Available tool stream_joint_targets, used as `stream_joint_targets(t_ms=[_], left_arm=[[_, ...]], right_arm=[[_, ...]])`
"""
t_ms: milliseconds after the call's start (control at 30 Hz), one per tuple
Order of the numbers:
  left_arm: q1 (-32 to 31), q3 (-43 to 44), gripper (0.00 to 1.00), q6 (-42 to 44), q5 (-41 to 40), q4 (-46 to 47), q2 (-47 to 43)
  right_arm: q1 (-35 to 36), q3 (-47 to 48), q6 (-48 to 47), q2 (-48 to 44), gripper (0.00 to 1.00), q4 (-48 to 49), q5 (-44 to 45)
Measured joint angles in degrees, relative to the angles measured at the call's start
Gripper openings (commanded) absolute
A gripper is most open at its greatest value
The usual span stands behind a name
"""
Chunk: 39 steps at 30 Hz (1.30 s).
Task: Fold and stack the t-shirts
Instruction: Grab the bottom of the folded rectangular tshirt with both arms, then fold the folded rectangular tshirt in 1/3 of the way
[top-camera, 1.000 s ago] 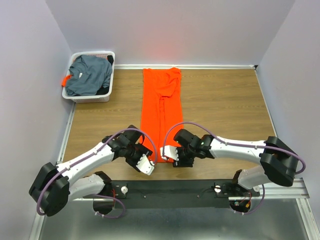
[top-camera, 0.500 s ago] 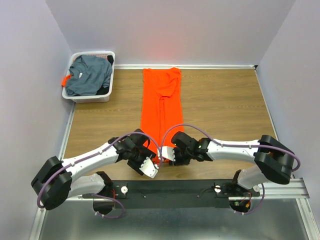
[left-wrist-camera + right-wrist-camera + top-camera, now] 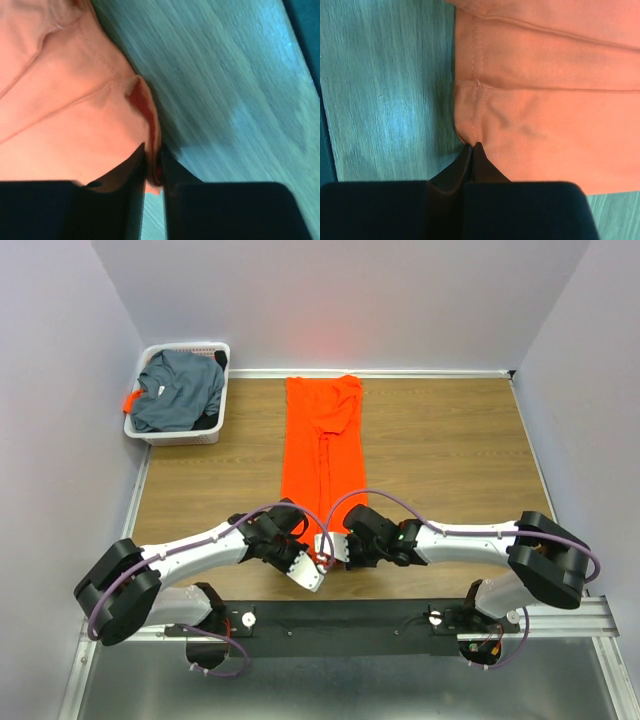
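The orange t-shirt (image 3: 322, 450) lies on the wooden table as a long narrow strip running from the back edge toward me. My left gripper (image 3: 318, 562) is at the strip's near left corner. In the left wrist view it (image 3: 153, 162) is shut on a raised fold of the orange cloth (image 3: 65, 100). My right gripper (image 3: 336, 554) is at the near right corner. In the right wrist view it (image 3: 472, 150) is shut on the puckered hem of the orange cloth (image 3: 545, 115). The dark grey-blue t-shirt (image 3: 180, 390) sits crumpled in the basket.
A white slotted basket (image 3: 185, 437) stands at the back left corner against the wall. Bare wooden table (image 3: 450, 450) stretches on both sides of the orange strip. A black rail (image 3: 340, 620) runs along the near edge by the arm bases.
Both grippers slid inward onto the near hem of the orange t-shirt and closed from open to shut on the cloth. The shirt itself has not moved.
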Motion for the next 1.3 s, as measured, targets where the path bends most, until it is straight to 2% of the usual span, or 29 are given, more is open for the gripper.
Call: stream_joint_targets(t_ms=[33,67,233,567,767,1000,1133,1300], left_arm=[[0.0,-0.1,0.01,0.0,0.0,0.1,0.0],[0.0,-0.2,0.0,0.0,-0.1,0.0,0.0],[0.0,-0.2,0.0,-0.4,0.0,-0.9,-1.7],[0.2,1.2,0.0,-0.8,2.3,-3.7,-13.0],[3.8,3.7,0.0,-0.9,3.1,-3.9,-14.7],[13.9,11.2,0.0,1.5,6.1,-2.1,-6.6],[19.3,15.7,0.0,4.3,7.3,1.4,-0.7],[23.0,19.1,0.0,7.8,8.3,4.7,5.0]], right_arm=[[0.0,0.0,0.0,0.0,0.01,0.1,0.1],[0.0,-0.1,0.0,0.0,0.01,0.2,0.1],[0.0,-1.0,0.0,-1.9,0.01,-0.8,1.1],[-0.3,1.2,0.5,-5.4,0.01,-8.3,1.8],[-5.4,4.8,-3.3,-9.7,0.01,-11.3,1.8],[-13.8,12.3,-11.2,-7.0,0.01,-12.6,0.6],[-18.8,17.4,-16.0,-1.7,0.0,-12.9,-1.3],[-24.6,25.7,-21.1,6.8,0.01,-13.0,-3.9]])
